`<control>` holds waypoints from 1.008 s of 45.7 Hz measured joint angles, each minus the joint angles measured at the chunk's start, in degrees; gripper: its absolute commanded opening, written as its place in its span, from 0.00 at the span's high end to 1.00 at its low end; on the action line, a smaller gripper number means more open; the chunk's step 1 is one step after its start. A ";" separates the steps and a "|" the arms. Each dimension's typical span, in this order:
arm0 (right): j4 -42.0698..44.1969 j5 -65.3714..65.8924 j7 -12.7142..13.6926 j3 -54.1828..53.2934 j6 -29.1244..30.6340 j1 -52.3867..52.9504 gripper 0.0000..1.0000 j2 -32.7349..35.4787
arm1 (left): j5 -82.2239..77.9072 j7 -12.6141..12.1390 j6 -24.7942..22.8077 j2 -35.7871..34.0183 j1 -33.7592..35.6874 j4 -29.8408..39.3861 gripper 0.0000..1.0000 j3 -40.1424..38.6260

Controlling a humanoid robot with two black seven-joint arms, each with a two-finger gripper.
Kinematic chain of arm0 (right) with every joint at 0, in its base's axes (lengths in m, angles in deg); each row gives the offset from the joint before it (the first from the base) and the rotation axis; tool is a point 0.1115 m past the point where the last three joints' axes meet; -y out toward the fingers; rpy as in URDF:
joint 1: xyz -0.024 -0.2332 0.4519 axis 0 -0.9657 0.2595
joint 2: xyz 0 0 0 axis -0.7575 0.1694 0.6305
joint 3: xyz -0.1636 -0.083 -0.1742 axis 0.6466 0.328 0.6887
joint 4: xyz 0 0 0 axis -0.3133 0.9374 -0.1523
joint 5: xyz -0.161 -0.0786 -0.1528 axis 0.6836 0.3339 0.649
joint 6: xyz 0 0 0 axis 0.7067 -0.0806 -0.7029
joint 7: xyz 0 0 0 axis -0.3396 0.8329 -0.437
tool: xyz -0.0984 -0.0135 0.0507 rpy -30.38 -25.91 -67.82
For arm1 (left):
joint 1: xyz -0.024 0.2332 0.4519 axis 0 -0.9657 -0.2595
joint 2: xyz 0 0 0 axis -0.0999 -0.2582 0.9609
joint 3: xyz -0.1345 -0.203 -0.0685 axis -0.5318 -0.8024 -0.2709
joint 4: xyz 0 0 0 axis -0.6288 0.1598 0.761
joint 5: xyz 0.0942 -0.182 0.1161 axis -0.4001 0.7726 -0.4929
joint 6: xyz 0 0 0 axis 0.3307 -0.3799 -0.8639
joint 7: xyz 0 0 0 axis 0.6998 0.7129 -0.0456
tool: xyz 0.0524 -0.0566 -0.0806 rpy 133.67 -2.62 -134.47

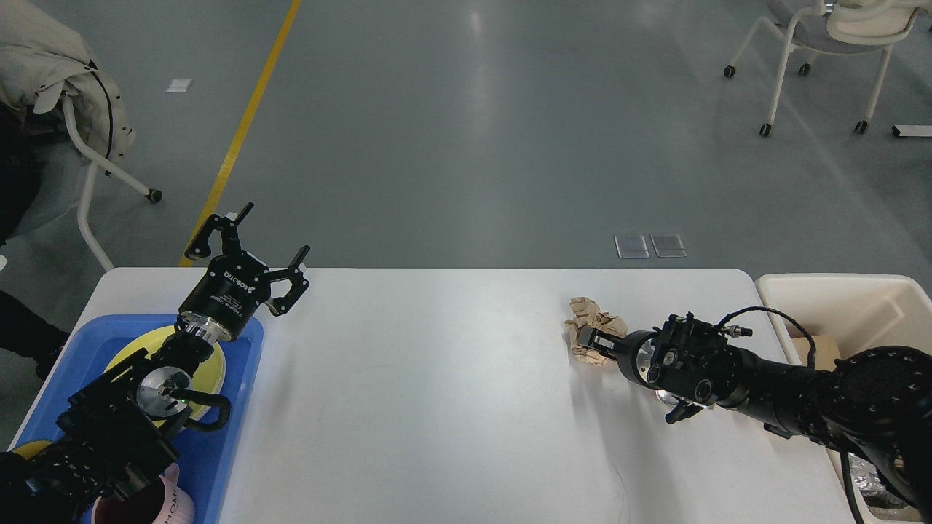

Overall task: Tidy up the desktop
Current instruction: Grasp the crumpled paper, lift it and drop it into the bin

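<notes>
The white desktop (437, 378) fills the lower part of the head view. A crumpled ball of brown paper (591, 324) lies on it right of centre. My right gripper (593, 340) comes in from the right, and its fingers are closed around the near side of the paper ball. My left gripper (251, 244) is open and empty, raised above the far left corner of the desktop, over the far edge of the blue tray (237, 407). A yellow plate (207, 364) lies in the tray, partly hidden by my left arm.
A cream plastic bin (837, 298) stands off the desktop's right end with brown paper inside. A pink mug (164, 506) is at the tray's near end. Chairs stand on the grey floor far left and far right. A yellow line runs along the floor.
</notes>
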 measured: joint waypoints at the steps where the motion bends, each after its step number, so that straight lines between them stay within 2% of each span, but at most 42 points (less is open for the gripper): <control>1: -0.03 0.05 0.14 0.00 0.00 -0.04 0.86 0.00 | 0.00 0.00 0.00 0.00 0.00 0.00 0.00 0.00; 3: -0.24 0.10 0.29 0.00 0.11 -0.05 1.00 0.16 | 0.00 0.00 0.00 0.00 0.00 0.00 0.00 0.00; 13: -3.20 0.10 0.02 -0.04 1.08 2.52 1.00 3.77 | 0.00 0.00 0.00 0.05 0.00 0.00 0.00 0.00; 19: -9.75 0.11 -0.22 1.71 4.26 8.62 1.00 9.69 | 0.00 0.00 0.00 0.02 0.00 0.00 0.00 0.00; 27: -24.34 0.61 -2.26 11.64 15.10 26.77 1.00 22.49 | 0.00 0.00 0.00 -0.02 0.00 0.01 0.00 0.00; 32: -30.97 0.91 -3.83 19.01 24.58 42.12 1.00 28.19 | 0.00 0.00 0.00 -0.02 0.00 0.01 0.00 0.00; 35: -32.70 1.70 -5.44 21.83 30.93 50.90 1.00 30.49 | 0.00 0.00 0.00 -0.02 0.00 0.01 0.00 0.00; 36: -33.47 2.79 -6.78 23.36 35.85 56.69 1.00 31.57 | 0.00 0.00 0.00 -0.02 0.00 0.01 0.00 0.00; 41: -34.03 6.11 -9.98 24.98 46.34 68.18 1.00 33.88 | 0.00 0.00 0.00 -0.02 0.00 0.01 0.00 0.00; 46: -34.50 9.30 -12.68 25.58 52.86 75.50 1.00 35.41 | 0.00 0.00 0.00 -0.01 0.00 0.01 0.00 0.00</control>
